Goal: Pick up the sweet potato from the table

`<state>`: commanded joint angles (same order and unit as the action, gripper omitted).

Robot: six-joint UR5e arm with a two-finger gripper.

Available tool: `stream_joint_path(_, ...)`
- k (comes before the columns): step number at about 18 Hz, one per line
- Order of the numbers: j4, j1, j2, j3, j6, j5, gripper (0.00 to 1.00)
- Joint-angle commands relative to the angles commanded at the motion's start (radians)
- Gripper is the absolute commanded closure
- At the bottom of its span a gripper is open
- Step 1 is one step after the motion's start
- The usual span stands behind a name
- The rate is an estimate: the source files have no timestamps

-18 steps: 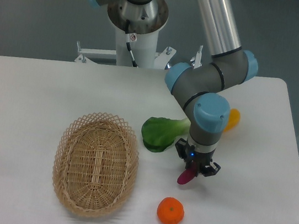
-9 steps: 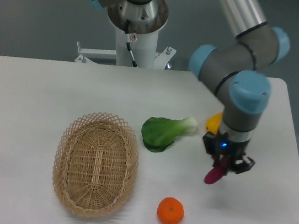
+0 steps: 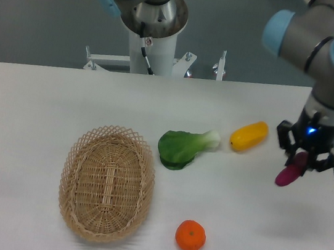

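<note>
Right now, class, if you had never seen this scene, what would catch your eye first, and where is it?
The gripper at the table's right edge, shut on the purple sweet potato hanging from it. Next, the big woven basket at front left, with the orange fruit to its right. A leafy green vegetable and yellow vegetable lie mid-table.
</note>
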<state>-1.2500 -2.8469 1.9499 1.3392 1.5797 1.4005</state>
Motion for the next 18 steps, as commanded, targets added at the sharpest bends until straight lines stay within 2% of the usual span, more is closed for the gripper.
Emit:
stream_joint_path(3,-0.035,-0.035,-0.011,0.000,0.068,0.002,0.72)
stream_joint_path(8,-0.037,-0.060,-0.017,0.003,0.089,0.005,0.72)
stream_joint_path(18,-0.032,-0.048,-0.017,0.003,0.086,0.008,0.72)
